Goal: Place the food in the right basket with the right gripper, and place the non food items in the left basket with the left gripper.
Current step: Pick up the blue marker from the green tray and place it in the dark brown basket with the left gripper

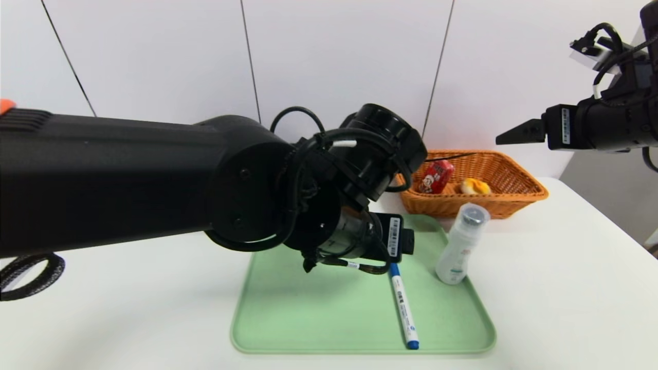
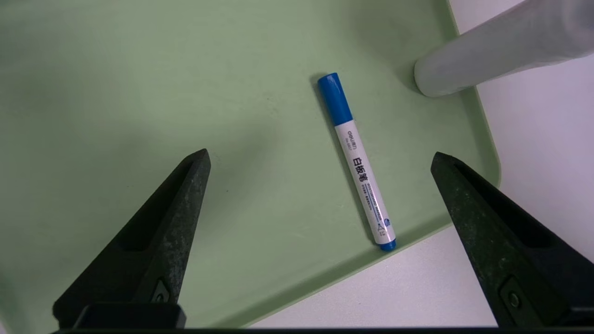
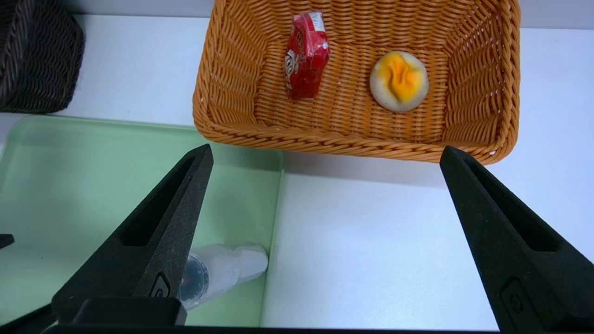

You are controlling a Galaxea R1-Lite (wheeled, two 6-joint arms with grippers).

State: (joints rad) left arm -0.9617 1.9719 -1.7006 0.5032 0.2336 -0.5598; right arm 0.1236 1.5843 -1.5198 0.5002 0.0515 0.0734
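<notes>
The white marker with blue cap (image 1: pixel 403 307) is lying flat on the green tray (image 1: pixel 288 329), right of the tray's middle, its long body running from far to near with one blue end close to the near rim. In the left wrist view the marker (image 2: pixel 359 162) is lying on the tray (image 2: pixel 139 93) between the two spread fingers of the left gripper (image 2: pixel 320 160), which is hanging above it with jaws wide apart and nothing in them. In the head view the left gripper's fingers are hidden behind its own bulky black arm, which is reaching across from the left over the tray's far half.

The white bottle with clear grey cap (image 1: pixel 460 244) is standing upright near the tray's right edge, just right of the marker and apart from it.

The orange basket (image 1: pixel 514 198) is sitting on the white table (image 1: pixel 565 288) beyond the tray's far right corner. Inside it the red drink carton (image 3: pixel 305 55) is lying left of the pale bun with an orange top (image 3: pixel 399 81), the two not touching. The dark brown basket (image 3: pixel 37 55) is showing at the far left in the right wrist view, its inside hidden.

The right gripper (image 3: pixel 325 155) is hovering high at the right, above the table near the orange basket (image 3: pixel 232 93), fingers spread wide and holding nothing.
</notes>
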